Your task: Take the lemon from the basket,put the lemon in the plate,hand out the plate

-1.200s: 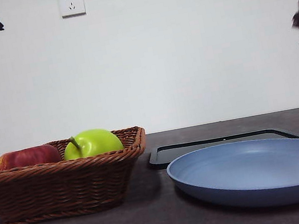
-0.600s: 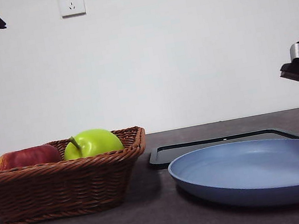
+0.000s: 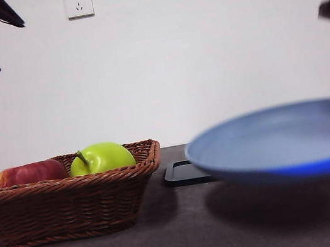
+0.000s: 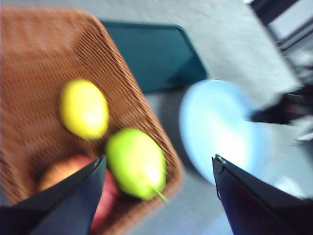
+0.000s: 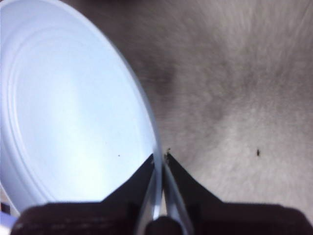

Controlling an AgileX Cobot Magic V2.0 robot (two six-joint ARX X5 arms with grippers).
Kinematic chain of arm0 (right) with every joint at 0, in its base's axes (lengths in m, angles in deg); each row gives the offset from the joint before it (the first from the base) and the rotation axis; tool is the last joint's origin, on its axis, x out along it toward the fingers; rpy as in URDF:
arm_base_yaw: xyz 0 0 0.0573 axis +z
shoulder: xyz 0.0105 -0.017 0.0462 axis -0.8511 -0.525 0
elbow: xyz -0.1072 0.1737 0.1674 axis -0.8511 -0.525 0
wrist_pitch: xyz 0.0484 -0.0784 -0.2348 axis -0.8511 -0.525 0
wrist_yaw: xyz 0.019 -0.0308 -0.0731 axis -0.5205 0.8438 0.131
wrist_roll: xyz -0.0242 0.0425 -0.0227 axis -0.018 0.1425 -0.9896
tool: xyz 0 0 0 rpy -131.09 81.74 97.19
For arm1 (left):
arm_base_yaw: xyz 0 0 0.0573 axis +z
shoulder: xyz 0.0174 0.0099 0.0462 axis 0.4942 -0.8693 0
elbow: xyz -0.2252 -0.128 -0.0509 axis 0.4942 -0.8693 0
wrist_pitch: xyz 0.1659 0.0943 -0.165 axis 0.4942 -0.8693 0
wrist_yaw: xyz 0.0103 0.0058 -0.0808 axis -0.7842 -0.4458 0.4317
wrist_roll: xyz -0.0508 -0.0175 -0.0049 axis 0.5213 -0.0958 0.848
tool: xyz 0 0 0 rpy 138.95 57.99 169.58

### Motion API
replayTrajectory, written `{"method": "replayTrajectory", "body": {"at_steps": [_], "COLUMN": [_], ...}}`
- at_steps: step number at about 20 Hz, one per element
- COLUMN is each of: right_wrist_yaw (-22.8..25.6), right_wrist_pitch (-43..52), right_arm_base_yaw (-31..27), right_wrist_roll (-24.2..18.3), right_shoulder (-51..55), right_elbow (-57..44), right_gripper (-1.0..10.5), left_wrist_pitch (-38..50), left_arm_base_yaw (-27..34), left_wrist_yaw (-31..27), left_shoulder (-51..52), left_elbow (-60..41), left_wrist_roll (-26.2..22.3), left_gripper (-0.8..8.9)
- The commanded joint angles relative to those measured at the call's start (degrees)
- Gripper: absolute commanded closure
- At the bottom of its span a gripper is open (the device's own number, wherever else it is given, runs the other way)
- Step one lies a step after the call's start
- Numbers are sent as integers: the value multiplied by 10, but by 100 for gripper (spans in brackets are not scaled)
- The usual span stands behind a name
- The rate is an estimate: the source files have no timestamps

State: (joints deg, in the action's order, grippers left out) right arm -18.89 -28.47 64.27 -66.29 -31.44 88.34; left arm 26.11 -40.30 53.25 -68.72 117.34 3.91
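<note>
The yellow lemon (image 4: 84,108) lies in the brown wicker basket (image 4: 29,58), next to a green apple; from the front the basket (image 3: 70,204) hides it. High above the basket, my left gripper (image 4: 159,159) hangs open and empty, its jaws showing at the top left of the front view (image 3: 12,48). My right gripper (image 5: 160,159) is shut on the rim of the light-blue plate (image 5: 73,112). The plate (image 3: 283,141) hangs empty in the air above the table, roughly level, at the right of the front view.
A green apple (image 3: 102,157) and a red apple (image 3: 30,173) share the basket with the lemon. A flat black tray (image 3: 183,172) lies on the table behind the plate. The plate's shadow falls on the dark tabletop (image 3: 173,243).
The right gripper has come down onto the plate's right rim, shut on it and lifted the plate off the table. The left gripper's jaws have shifted slightly right.
</note>
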Motion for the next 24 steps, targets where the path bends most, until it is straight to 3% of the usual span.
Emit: {"method": "replayTrajectory", "body": {"at_steps": [1,8,17,21,24], "right_wrist_yaw": [-1,-1,-1,-1,-1], "right_wrist_pitch": [-6,-22,-34,-34,-34], "right_arm_base_yaw": [1,1,1,1,1], "right_wrist_roll": [1,1,-3,-4,-4], "right_shoulder": [39,124,127,127,127], "right_elbow": [6,6,6,6,6], "right_gripper": [943,943,943,943,943], "left_wrist_pitch": [-5,-50,40,50,65], "left_arm_base_yaw": [-30,-128,-165,-167,-167], "left_wrist_yaw": [-73,-266,-279,-315,-298], "left_shoulder": [-47,-217,-395,-450,-464], "left_elbow": [51,185,197,197,197], "left_wrist_roll": [-30,-100,-97,-97,-98], "left_gripper": [433,433,433,433,433]}}
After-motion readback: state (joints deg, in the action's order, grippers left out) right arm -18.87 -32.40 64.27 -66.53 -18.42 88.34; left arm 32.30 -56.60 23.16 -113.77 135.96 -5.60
